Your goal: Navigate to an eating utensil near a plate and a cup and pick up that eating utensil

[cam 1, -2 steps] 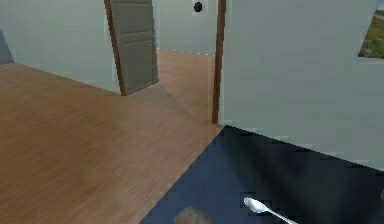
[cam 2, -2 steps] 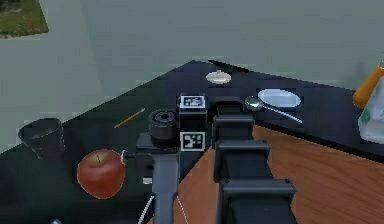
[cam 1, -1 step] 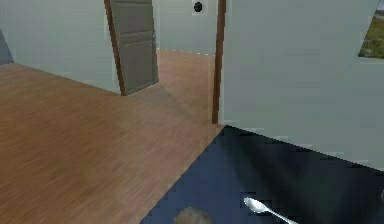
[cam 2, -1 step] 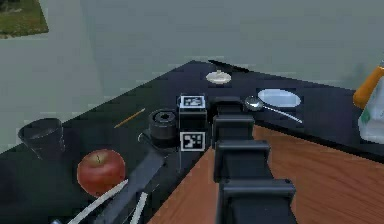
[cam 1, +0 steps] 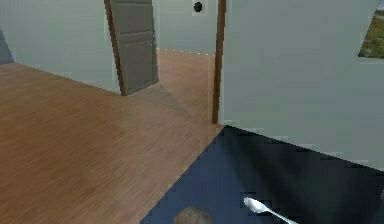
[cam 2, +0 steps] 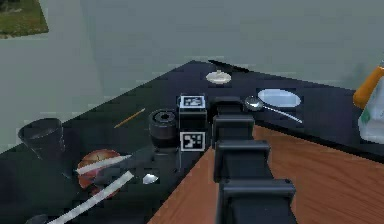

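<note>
A dark table (cam 2: 120,105) carries a dark cup (cam 2: 42,135) at the arm side view's left. Beside the cup lies a reddish round thing (cam 2: 95,160) with one of the gripper's pale fingers across it. The gripper's second pale finger is closer in. The arm (cam 2: 245,165) reaches over the table, and the gripper (cam 2: 160,132) stands left of its white squares, its pale fingers reaching over and in front of the reddish thing. Its far end blends into the dark tabletop, so I cannot tell whether it holds anything. A silver spoon (cam 2: 272,108) lies by a white plate (cam 2: 278,97) farther right; a spoon (cam 1: 262,208) also lies in the forward view.
A small pale dish (cam 2: 218,77), a pencil (cam 2: 128,118), an orange bottle (cam 2: 368,88) and a pale container (cam 2: 373,122) stand on the table. Ahead are wooden floor (cam 1: 90,140), a grey wall (cam 1: 300,70) and an open door (cam 1: 133,45).
</note>
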Controlling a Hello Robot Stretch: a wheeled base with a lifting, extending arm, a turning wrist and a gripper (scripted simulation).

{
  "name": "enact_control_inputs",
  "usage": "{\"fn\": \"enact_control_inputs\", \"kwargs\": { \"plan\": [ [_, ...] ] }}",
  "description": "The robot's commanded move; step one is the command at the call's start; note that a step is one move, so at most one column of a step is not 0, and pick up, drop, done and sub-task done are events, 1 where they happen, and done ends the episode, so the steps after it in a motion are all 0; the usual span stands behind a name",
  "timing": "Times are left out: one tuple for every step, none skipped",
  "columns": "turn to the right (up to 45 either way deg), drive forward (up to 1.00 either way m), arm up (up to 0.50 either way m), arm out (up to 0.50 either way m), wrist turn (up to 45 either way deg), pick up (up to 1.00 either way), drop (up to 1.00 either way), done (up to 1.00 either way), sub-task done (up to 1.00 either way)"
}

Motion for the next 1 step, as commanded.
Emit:
{"fn": "enact_control_inputs", "kwargs": {
  "plan": [
    [0.0, 0.00, 0.00, 0.00, 45.0, 0.00, 0.00, 0.00, 0.00]
  ]
}}
